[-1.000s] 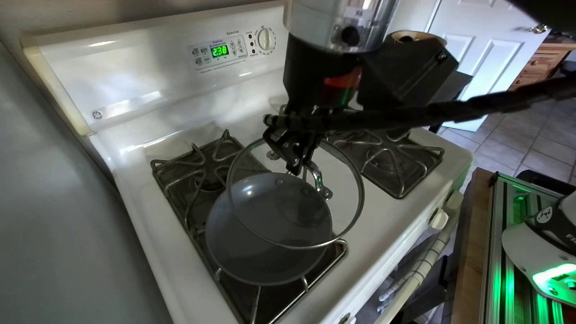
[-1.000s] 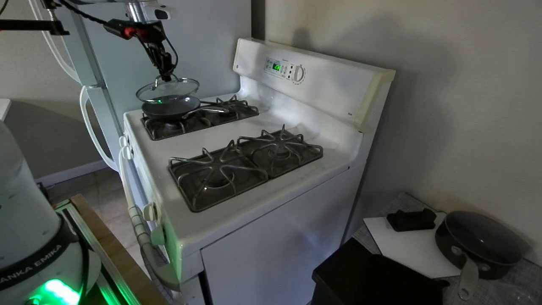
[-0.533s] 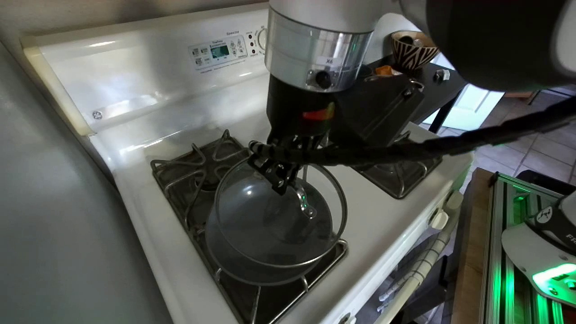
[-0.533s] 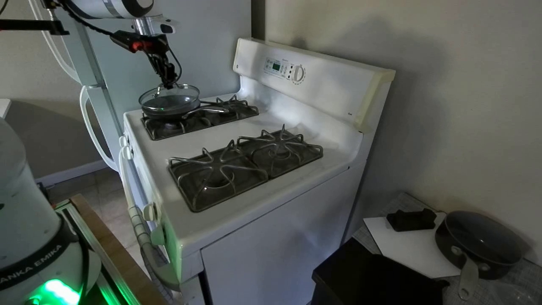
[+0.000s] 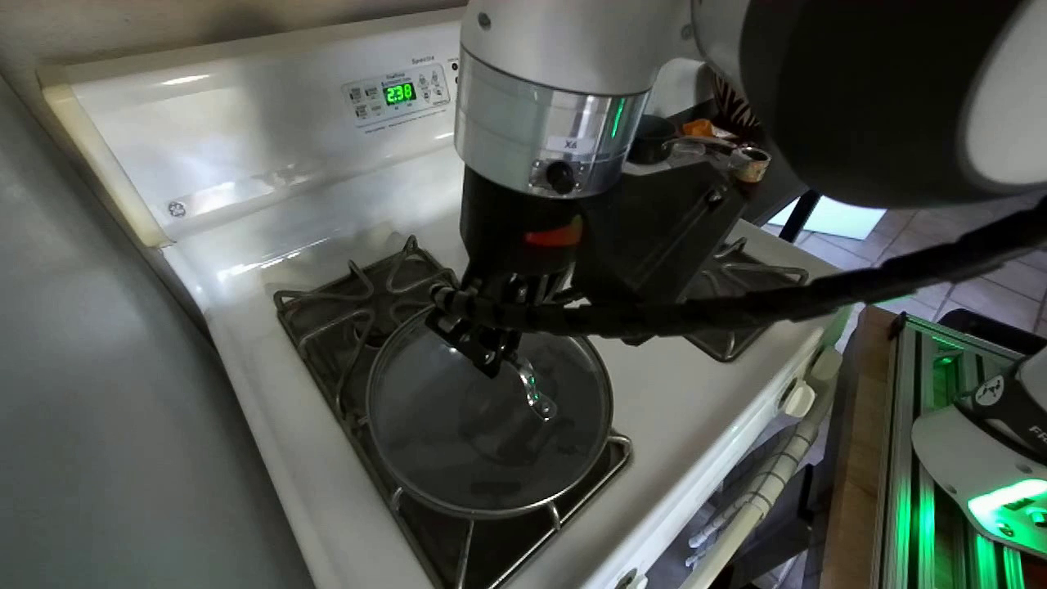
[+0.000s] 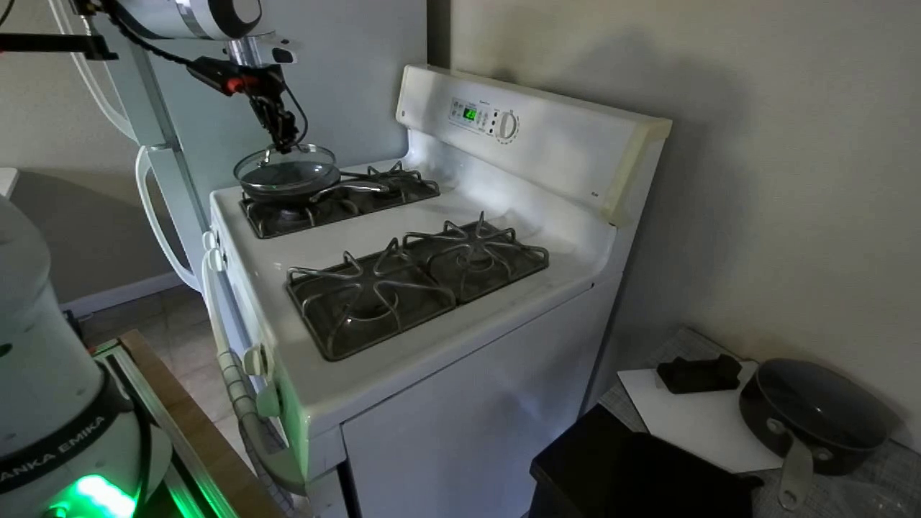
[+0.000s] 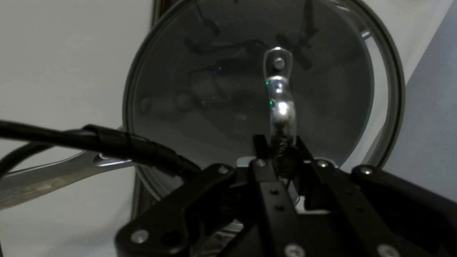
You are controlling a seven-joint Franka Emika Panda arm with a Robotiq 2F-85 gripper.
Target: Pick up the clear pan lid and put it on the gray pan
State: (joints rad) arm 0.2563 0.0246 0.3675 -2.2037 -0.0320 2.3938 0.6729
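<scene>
The clear pan lid (image 5: 483, 442) lies over the gray pan (image 6: 277, 196) on the stove, and their rims nearly line up. In the wrist view the lid (image 7: 214, 117) sits a little right of the pan's inside, with white stovetop showing through the glass there. I cannot tell whether it rests fully on the pan. My gripper (image 5: 491, 360) is shut on the lid's arched metal handle (image 7: 281, 96), with a finger on each side; the gripped end is partly hidden. The gripper (image 6: 284, 147) is just above the lid. The pan's metal handle shows in the wrist view (image 7: 68, 175).
The pan stands on a burner grate (image 5: 384, 303) beside a gray panel (image 5: 123, 393). The stove's backguard (image 5: 270, 123) rises behind. More grates (image 6: 374, 295) lie across the stovetop. A dark pot (image 6: 820, 410) stands on a side table. A black wrapped cable (image 7: 117, 142) crosses the wrist view.
My gripper has carried the lid down from above and off to one side of the pan. The lid's rim now nearly matches the pan's rim. The pan has not moved.
</scene>
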